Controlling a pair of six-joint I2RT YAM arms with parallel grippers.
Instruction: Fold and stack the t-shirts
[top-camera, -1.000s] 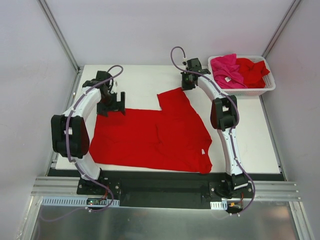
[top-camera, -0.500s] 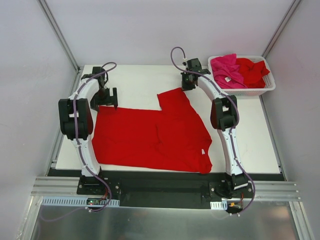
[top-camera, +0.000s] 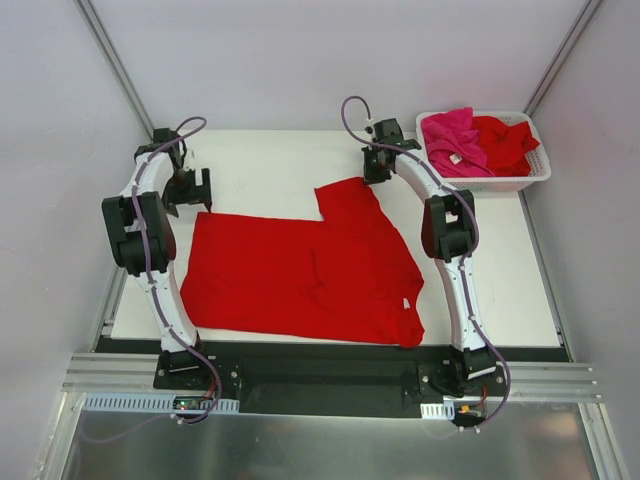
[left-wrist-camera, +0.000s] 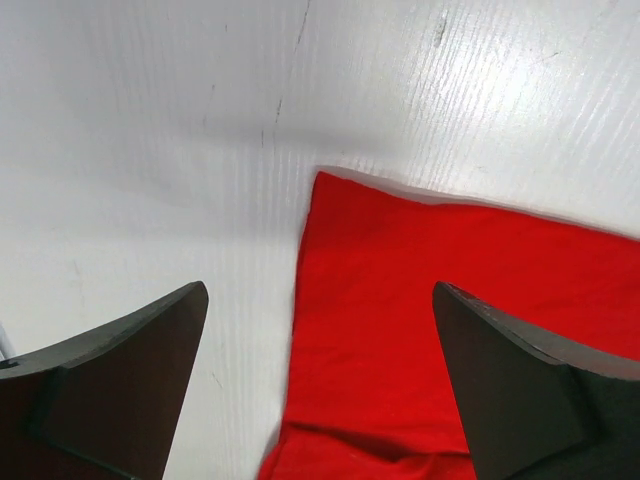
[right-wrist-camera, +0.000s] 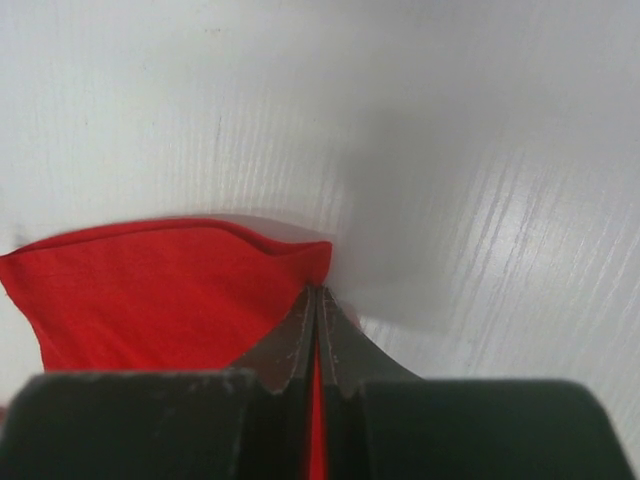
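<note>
red t-shirt (top-camera: 300, 280) spread flat on desk (top-camera: 280, 160); left hand (top-camera: 188, 200) wide open, empty, over shirt's far-left corner; right hand (top-camera: 376, 176) pinched tight on shirt's far edge

two matching arms. the left arm (top-camera: 160, 300) and right arm (top-camera: 462, 300) have smooth white rounded links, joined by bulky black joints (top-camera: 130, 235). a thin purple-grey cable (top-camera: 190, 125) runs along each arm, looping free near the wrist and curling out again by the base (top-camera: 180, 372). each base is a black block, with a small bundle of coloured wires just below it. the left gripper (top-camera: 190, 195) and right gripper (top-camera: 376, 168) are boxy and black. seen close, the fingers (left-wrist-camera: 110, 390) are matt dark grey wedges tapering to blunt tips. on the right gripper, the flat black body behind them shows pale scuffing along its edge.
</note>
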